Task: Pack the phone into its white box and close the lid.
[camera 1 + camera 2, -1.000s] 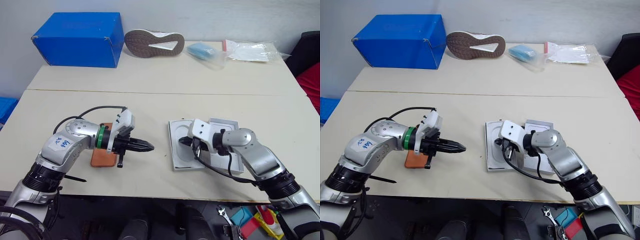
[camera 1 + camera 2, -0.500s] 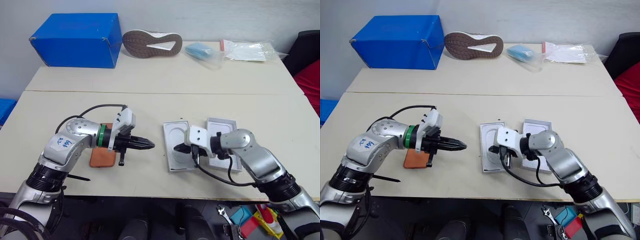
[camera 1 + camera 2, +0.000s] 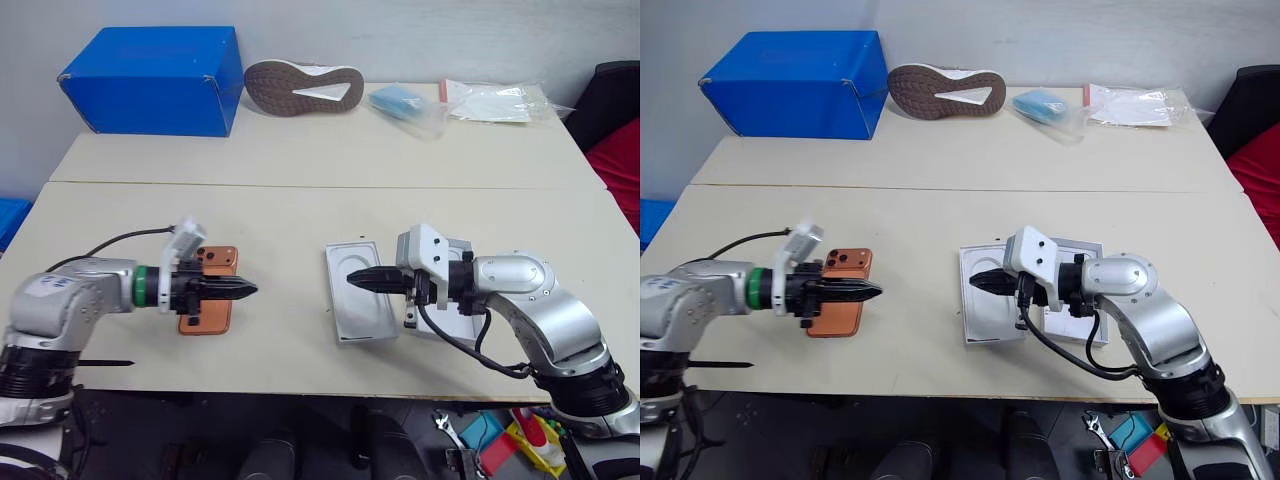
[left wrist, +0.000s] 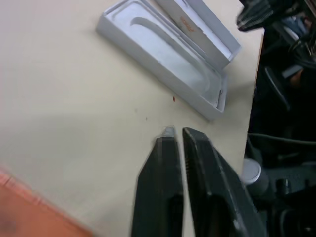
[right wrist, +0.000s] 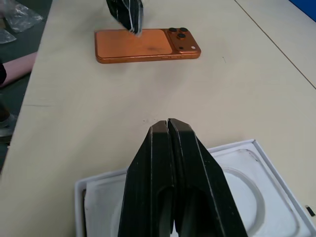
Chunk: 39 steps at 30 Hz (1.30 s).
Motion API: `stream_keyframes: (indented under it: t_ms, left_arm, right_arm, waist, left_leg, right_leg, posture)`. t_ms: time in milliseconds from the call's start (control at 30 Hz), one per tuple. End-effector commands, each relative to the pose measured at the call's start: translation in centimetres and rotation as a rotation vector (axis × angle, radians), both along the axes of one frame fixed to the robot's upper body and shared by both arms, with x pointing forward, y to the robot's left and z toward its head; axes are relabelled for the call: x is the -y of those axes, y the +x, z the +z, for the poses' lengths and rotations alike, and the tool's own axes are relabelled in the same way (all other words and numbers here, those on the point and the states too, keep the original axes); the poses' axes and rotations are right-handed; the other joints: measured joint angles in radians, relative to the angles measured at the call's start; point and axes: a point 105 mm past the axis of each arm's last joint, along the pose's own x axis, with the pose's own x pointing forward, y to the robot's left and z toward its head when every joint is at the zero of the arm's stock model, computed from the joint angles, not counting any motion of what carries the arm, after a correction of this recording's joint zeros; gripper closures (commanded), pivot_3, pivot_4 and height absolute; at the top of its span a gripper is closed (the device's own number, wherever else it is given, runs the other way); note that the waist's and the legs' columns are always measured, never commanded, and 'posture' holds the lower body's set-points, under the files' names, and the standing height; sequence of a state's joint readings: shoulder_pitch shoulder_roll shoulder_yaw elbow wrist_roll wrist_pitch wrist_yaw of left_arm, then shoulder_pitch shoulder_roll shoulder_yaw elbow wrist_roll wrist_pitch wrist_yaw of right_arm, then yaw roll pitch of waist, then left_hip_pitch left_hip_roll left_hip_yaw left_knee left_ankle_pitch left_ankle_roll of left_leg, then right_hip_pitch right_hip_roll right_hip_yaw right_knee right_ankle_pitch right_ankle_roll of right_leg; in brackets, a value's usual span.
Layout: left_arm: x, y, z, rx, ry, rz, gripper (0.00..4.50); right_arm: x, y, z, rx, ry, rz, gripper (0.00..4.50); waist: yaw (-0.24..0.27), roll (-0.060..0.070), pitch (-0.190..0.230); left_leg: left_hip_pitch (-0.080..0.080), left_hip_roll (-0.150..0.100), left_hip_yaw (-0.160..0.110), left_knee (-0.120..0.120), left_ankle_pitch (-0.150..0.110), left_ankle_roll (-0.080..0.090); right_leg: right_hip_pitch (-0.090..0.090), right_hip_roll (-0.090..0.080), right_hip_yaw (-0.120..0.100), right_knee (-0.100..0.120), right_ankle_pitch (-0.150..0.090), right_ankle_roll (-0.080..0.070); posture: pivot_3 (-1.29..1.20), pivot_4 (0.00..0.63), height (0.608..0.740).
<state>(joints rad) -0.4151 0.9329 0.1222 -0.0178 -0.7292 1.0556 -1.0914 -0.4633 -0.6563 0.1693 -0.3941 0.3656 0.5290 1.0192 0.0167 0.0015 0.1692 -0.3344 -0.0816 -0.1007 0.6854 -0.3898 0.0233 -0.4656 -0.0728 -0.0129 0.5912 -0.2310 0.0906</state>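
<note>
On the beige table the phone lies face down, the left gripper above it slightly parted, the right gripper pressed together over the white box.

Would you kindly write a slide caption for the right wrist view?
Shut right gripper above the white tray, with the phone lying camera-side up beyond.

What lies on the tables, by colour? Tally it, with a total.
Blue: 2 (big box, bagged pack)
Orange: 1 (phone)
White: 3 (recessed tray, second tray, plastic bag)
Brown: 1 (shoe)
Total: 7
</note>
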Motion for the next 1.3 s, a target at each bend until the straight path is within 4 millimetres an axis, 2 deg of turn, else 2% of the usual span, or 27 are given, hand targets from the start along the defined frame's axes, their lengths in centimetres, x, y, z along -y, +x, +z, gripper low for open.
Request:
stream_keyframes:
  t_ms: [33, 133, 267, 333, 533, 700, 833, 1000, 1133, 1300]
  left_arm:
    - [-3.7, 0.0, 1.1, -0.051, -0.026, 0.109, 2.94]
    - [-7.6, 0.0, 0.2, -0.140, 0.039, 0.214, 1.97]
    - [-10.1, -0.1, -1.1, -0.229, 0.132, 0.283, 0.78]
    - [-10.8, 0.0, -1.7, -0.284, 0.145, 0.309, 0.03]
    - [-9.6, 0.9, -3.7, -0.415, 0.135, 0.319, 0.01]
    - [-8.1, 0.7, -6.0, -0.496, 0.165, 0.275, 0.01]
    - [-7.0, 0.5, -7.4, -0.527, 0.219, 0.252, 0.01]
    - [-5.1, -0.1, -8.4, -0.576, 0.201, 0.213, 0.01]
    - [-3.8, -0.8, -9.0, -0.596, 0.222, 0.168, 0.01]
    - [-2.2, -0.6, -9.7, -0.614, 0.218, 0.171, 0.01]
  right_arm:
    - [-1.9, -0.4, 0.2, 0.032, -0.001, 0.072, 4.50]
    - [-4.2, 0.5, -0.5, 0.040, -0.018, 0.101, 4.50]
    - [-6.5, 1.7, -1.3, 0.051, -0.042, 0.124, 4.50]
    - [-8.0, 2.0, -1.8, 0.058, -0.056, 0.149, 4.50]
    - [-11.3, 2.3, -3.4, 0.079, -0.117, 0.212, 4.50]
    - [-13.3, 1.8, -4.7, 0.086, -0.160, 0.257, 4.50]
    - [-14.0, 1.8, -6.1, 0.095, -0.210, 0.274, 4.50]
    - [-14.5, 2.2, -7.6, 0.098, -0.274, 0.273, 4.50]
    - [-14.8, 2.7, -7.8, 0.107, -0.289, 0.263, 4.50]
    - [-15.7, 2.9, -7.5, 0.103, -0.264, 0.258, 4.50]
  waist:
    - [-0.001, 0.000, 0.000]
    - [-0.018, 0.000, 0.000]
    - [-0.019, 0.000, 0.000]
    - [-0.020, 0.000, 0.000]
    - [-0.020, -0.002, -0.001]
    - [-0.018, 0.003, -0.004]
    - [-0.017, 0.010, -0.009]
    - [-0.018, 0.019, -0.015]
    - [-0.020, 0.024, -0.018]
    - [-0.017, 0.031, -0.025]
  left_leg:
    - [0.000, 0.000, 0.000, 0.000, 0.000, 0.000]
    - [0.001, 0.000, 0.001, 0.000, 0.000, 0.000]
    - [0.000, -0.001, 0.000, 0.000, 0.000, 0.000]
    - [0.000, -0.002, 0.000, 0.000, 0.001, 0.000]
    - [0.000, -0.006, 0.001, 0.000, 0.001, 0.001]
    - [0.000, -0.012, 0.001, 0.002, 0.003, 0.005]
    - [0.000, -0.014, 0.001, 0.004, 0.003, 0.005]
    - [0.002, -0.015, 0.000, 0.006, 0.003, 0.006]
    - [0.008, -0.015, 0.000, 0.005, 0.003, 0.006]
    - [0.016, -0.015, 0.000, 0.001, 0.003, 0.007]
  right_leg:
    - [0.000, 0.000, 0.000, 0.000, 0.000, 0.000]
    - [0.000, 0.000, 0.000, 0.001, 0.000, 0.000]
    - [0.000, 0.000, -0.002, 0.002, 0.000, 0.000]
    - [-0.001, 0.000, -0.005, 0.002, 0.000, 0.000]
    - [-0.005, -0.001, -0.009, 0.008, 0.000, 0.000]
    - [-0.008, -0.005, -0.008, 0.019, 0.000, 0.000]
    - [-0.008, -0.006, -0.007, 0.021, 0.000, 0.000]
    - [-0.005, -0.006, -0.004, 0.021, 0.000, 0.000]
    - [0.001, -0.006, 0.001, 0.020, 0.000, 0.000]
    - [0.006, -0.006, 0.004, 0.021, 0.000, 0.000]
  posture:
    - [0.00, 0.150, 0.740]
    - [0.00, 0.150, 0.740]
    - [0.00, 0.150, 0.740]
    - [0.00, 0.150, 0.740]
    - [0.00, 0.150, 0.740]
    - [0.00, 0.150, 0.740]
    - [0.00, 0.150, 0.740]
    - [0.00, 0.150, 0.740]
    - [0.00, 0.150, 0.740]
    - [0.00, 0.150, 0.740]
